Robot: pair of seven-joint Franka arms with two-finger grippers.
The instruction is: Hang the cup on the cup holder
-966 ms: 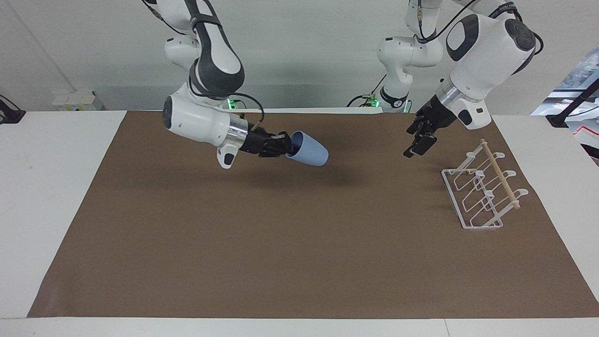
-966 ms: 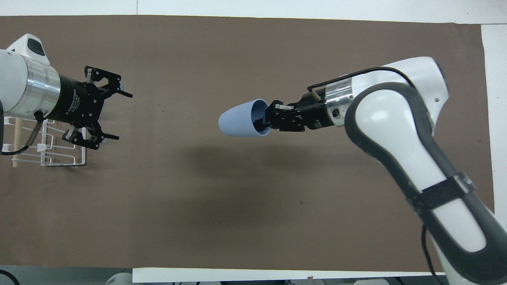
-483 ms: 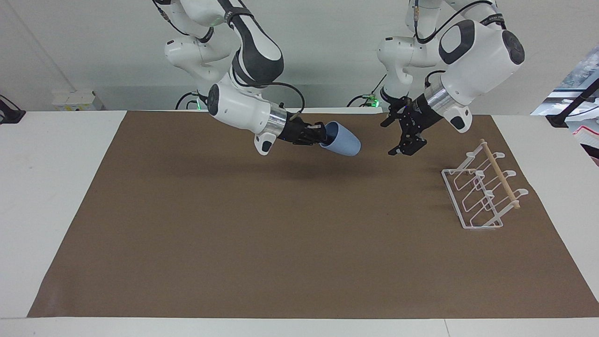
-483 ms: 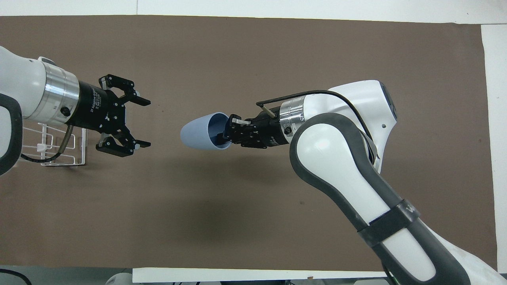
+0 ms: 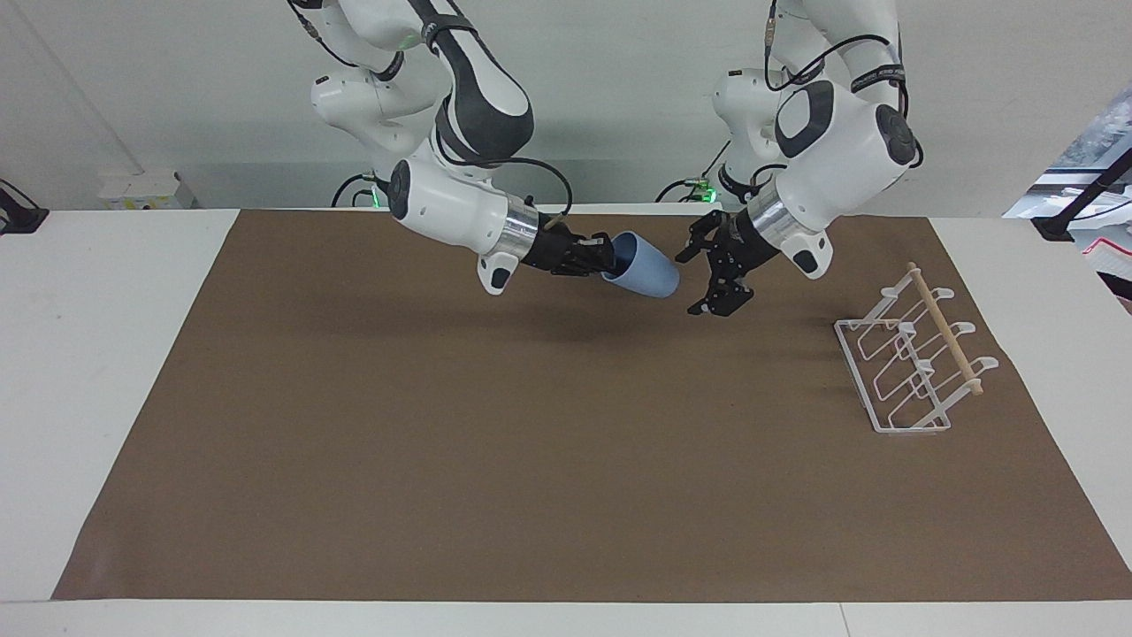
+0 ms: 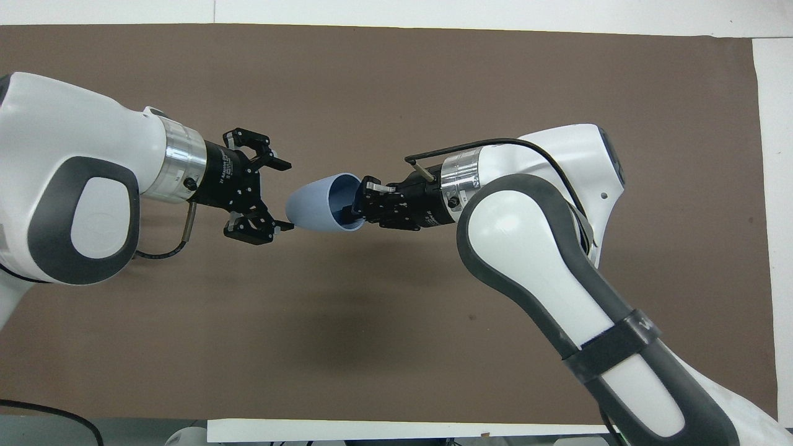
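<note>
Currently, your right gripper (image 5: 604, 256) is clamped on the cup's (image 5: 648, 269) rim, holding it above the mat; your left gripper (image 5: 706, 276) is spread wide, the cup's base just at its jaws.

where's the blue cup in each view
Facing view: the light-blue cup is in the air at top centre, gripped at its rim by the right hand, base toward the open left hand.
Overhead view: the cup sits at centre, between the two hands.
Shared landmark: the right hand at the cup's mouth.
</note>
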